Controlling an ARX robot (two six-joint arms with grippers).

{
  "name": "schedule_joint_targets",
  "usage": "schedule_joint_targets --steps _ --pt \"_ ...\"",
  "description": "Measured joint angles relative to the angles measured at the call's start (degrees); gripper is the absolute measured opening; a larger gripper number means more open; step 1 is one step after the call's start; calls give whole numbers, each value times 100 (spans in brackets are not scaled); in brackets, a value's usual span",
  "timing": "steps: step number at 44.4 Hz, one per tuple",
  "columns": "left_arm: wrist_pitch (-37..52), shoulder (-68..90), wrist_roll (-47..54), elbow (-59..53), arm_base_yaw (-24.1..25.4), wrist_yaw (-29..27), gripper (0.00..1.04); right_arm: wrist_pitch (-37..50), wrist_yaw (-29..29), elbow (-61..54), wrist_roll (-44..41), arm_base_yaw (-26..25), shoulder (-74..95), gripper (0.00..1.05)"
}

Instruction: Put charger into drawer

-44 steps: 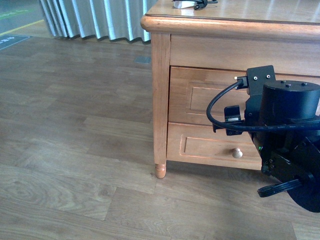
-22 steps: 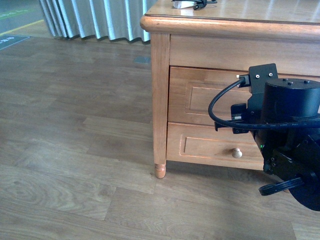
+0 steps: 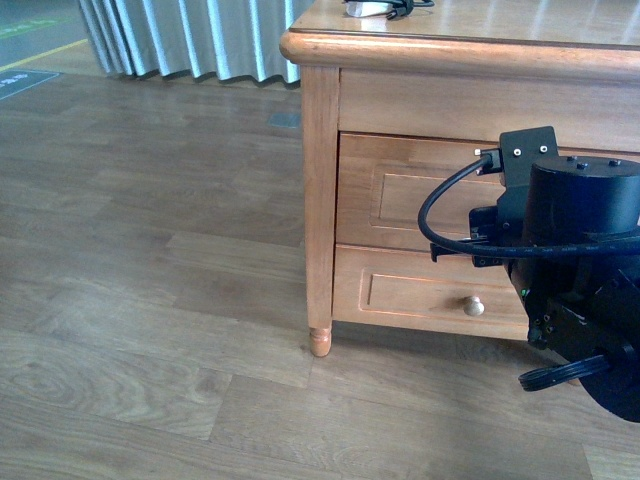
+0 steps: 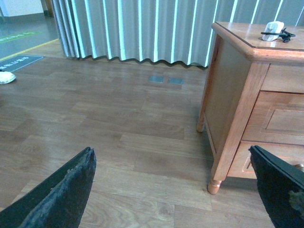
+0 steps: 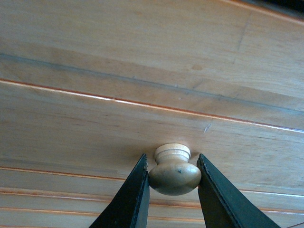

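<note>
Between the two dark fingers (image 5: 133, 199) of the right pincer (image 5: 172, 161) a round pale wooden knob (image 5: 174, 175) was seen, with both fingers pressed against its sides, so the pincer was judged to be clamped on it. Behind the knob lay the recessed panel front of the wide honey-coloured wooden drawer (image 5: 95, 118), which looked flush with the cabinet frame (image 3: 322, 200) and therefore not yet opened. Well above this pincer and off toward the left-arm side, the small white rectangular charger (image 3: 370, 8) with its thin black cable (image 3: 405, 9) was found resting on the wooden tabletop (image 3: 500, 25), untouched by either arm. Below the pincer a similar lower drawer (image 3: 400, 292) was visible. The left pincer (image 4: 170, 152) was held with its fingers spread wide, gripping nothing, well apart from the charger. The step in hand was judged to be the opening of the drawer. A straight pull back along the drawer's travel would be called for next, with the grip kept firm on the rounded knob.
</note>
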Motion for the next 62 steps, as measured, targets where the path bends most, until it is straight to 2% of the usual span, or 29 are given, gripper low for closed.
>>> schedule_joint_targets --steps 17,26,46,62 --pt "0 0 0 0 0 0 99 133 -310 -321 31 -37 -181 24" --pt "0 0 0 0 0 0 99 275 -341 -868 133 7 -439 24" --pt "0 0 0 0 0 0 99 774 -951 -2948 566 59 -1526 23" --pt "0 0 0 0 -2 0 99 822 -1506 -4013 726 2 -2238 23"
